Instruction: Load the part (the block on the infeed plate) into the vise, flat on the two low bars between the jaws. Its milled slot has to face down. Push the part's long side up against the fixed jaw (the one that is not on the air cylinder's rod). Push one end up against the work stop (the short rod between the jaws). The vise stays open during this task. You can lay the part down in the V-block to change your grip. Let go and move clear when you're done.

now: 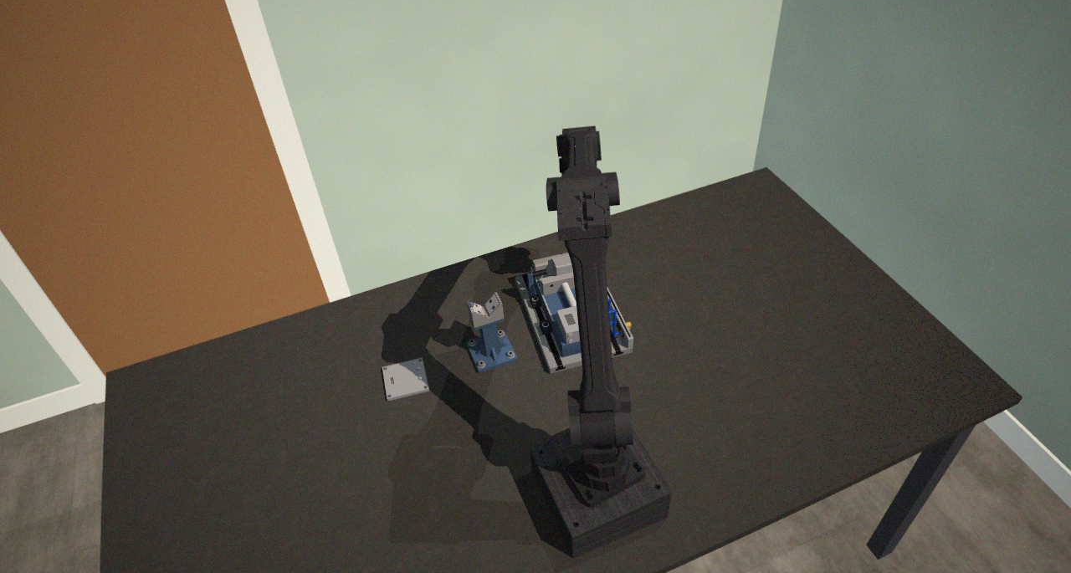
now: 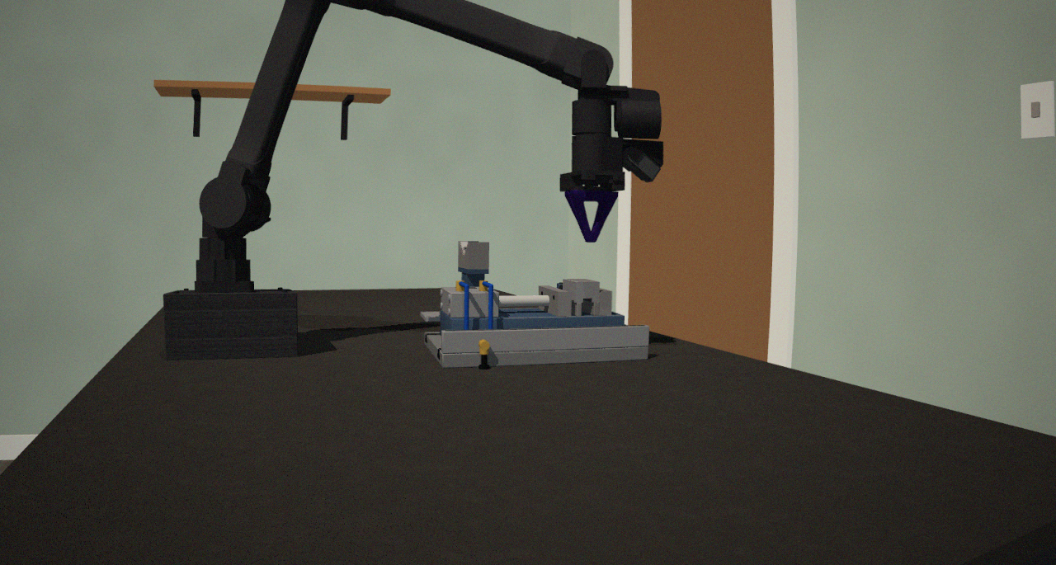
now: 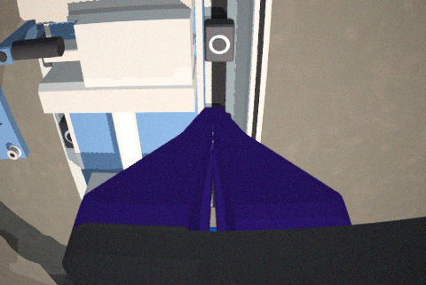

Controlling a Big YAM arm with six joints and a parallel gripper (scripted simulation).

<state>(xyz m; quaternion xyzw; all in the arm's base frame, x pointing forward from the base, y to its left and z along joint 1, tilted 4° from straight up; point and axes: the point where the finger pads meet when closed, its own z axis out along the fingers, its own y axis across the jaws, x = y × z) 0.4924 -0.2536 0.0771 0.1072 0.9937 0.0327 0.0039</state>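
The part (image 2: 581, 289) (image 3: 133, 54) lies between the open vise jaws and rises above them. A dark notch shows low at its end in the exterior view; I cannot tell for sure that it is the slot. The fixed jaw (image 2: 605, 301) (image 3: 44, 3) is behind it and the movable jaw (image 2: 553, 301) (image 3: 120, 100) in front. I cannot tell if the part touches the fixed jaw. The work stop (image 3: 37, 48) points at its left end, with an apparent small gap. My gripper (image 2: 591, 239) (image 3: 213, 122) is shut and empty, well above the vise.
The V-block (image 1: 486, 314) (image 2: 473, 256) stands empty left of the vise in the top view. The infeed plate (image 1: 404, 379) farther left is empty. The air cylinder (image 1: 566, 324) (image 2: 472, 302) and blue hoses (image 2: 490, 307) are at the vise's robot-side end.
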